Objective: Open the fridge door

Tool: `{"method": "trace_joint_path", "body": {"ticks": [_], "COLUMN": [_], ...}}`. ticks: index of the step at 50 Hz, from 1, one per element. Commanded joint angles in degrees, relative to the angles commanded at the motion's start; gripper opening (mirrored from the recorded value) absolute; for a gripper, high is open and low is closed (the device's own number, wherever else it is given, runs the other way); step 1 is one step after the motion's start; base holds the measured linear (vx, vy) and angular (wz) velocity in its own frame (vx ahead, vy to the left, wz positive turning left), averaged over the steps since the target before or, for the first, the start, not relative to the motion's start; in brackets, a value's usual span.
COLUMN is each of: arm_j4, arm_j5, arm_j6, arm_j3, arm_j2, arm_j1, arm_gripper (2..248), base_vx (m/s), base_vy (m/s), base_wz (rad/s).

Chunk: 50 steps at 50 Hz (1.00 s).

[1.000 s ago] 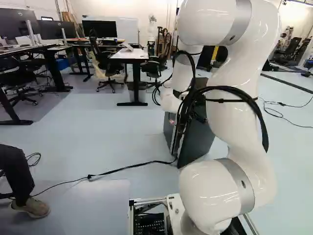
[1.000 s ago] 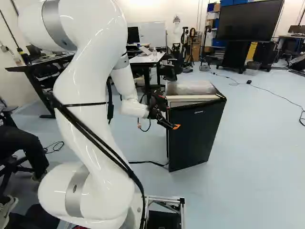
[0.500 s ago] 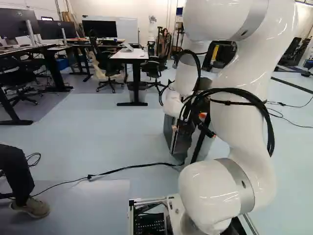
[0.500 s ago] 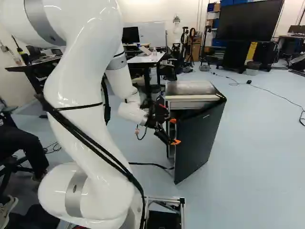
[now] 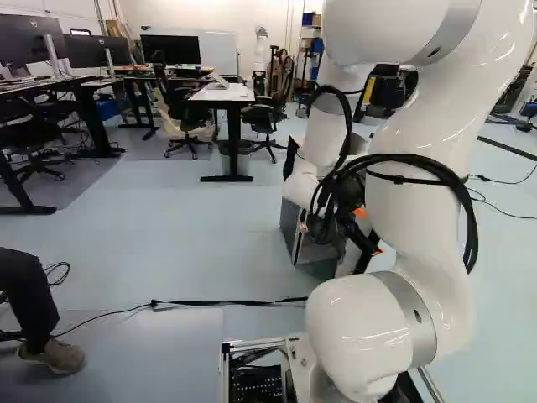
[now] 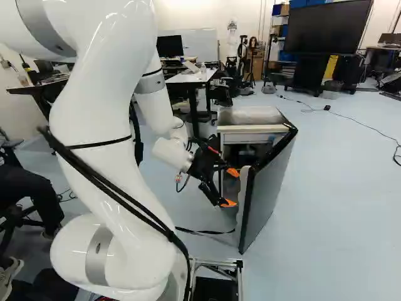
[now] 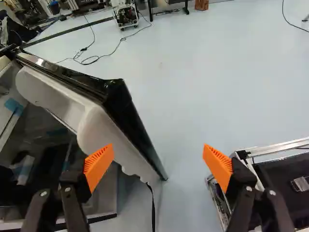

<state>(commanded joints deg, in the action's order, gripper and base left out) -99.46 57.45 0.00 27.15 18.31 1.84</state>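
the fridge (image 6: 250, 116) stands ahead of the base (image 7: 277, 149), its door (image 6: 266, 188) part-way open and its inside (image 6: 243, 152) in plain sight from the right base view. the door reaches out from the front of the fridge towards the base, with its free edge nearest to us.

the gripper (image 7: 157, 157) is open, its two fingers spread wide with nothing held between them. it is in front of the fridge, on the inner side of the door, with one orange pad (image 7: 98, 166) right up by the white lining (image 7: 96, 128). whether that pad touches the lining, i cannot tell. the other finger is over the floor in front of the fridge, apart from the door.

i'd call this the widening step: the first gap has been won, and the job now is swinging the door further round on its hinge. that asks for a sideways push against the lining, away from the mouth of the fridge, with the arm (image 6: 94, 119) following the door's curve. no grip seems needed. the risk is the pad slipping off the free edge, or a push angled so badly that it shoves the whole fridge. a black cable (image 6: 203, 232) lies low in front of the fridge, worth minding if the base drives.
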Motion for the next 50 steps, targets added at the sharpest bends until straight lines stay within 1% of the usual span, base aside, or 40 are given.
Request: {"method": "trace_joint_path", "body": {"ticks": [10,33,40,50], "arm_j4": [-0.05,-0.06,-0.06,-0.06], "arm_j5": [1.39,8.26,9.23,9.46], "arm_j6": [0.00,0.00,0.00,0.00], "arm_j3": [-0.03,0.31,1.10,3.21], "arm_j2": [-0.02,0.17,0.61,1.78], "arm_j1": [-0.01,-0.57,-1.44,-3.68], "arm_gripper": [247,247,247,247], "base_vx": [0.000,0.000,0.000,0.000], "base_vy": [0.000,0.000,0.000,0.000], "base_wz": [0.000,0.000,0.000,0.000]}}
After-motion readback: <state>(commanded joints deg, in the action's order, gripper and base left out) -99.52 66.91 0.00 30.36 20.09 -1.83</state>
